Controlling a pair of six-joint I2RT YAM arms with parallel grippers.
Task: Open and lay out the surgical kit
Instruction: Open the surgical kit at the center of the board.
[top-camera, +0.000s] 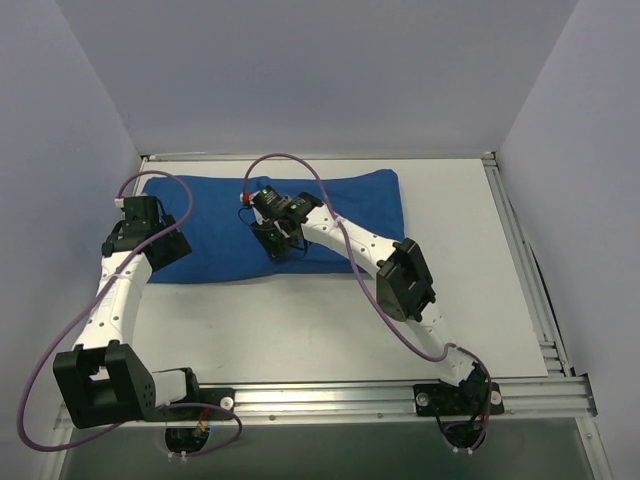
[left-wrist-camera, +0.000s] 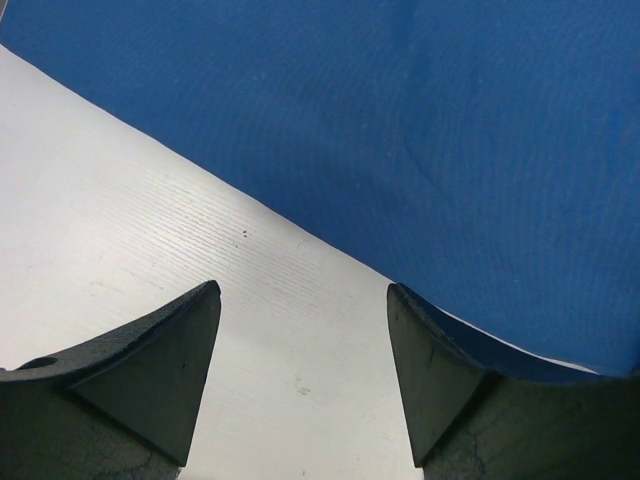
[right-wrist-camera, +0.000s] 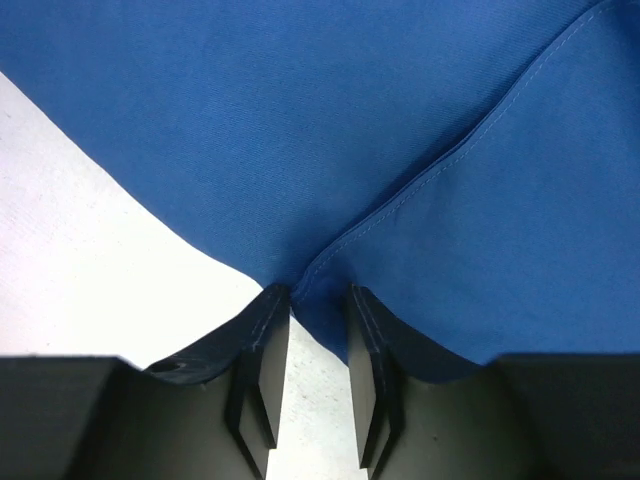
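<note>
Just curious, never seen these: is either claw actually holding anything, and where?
Left gripper open, holding nothing. Right gripper straddles the blue cloth at its near edge, by a hemmed fold; a firm pinch cannot be told.

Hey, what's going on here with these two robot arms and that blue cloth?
Two robot arms are working at a folded blue cloth wrap lying on a white table, not yet opened. The right gripper sits at the wrap's near edge, its jaws narrowly apart around a hemmed fold; whether it grips yet is unclear. The left gripper hovers open over the wrap's left near edge, holding nothing. No contents show.
</note>
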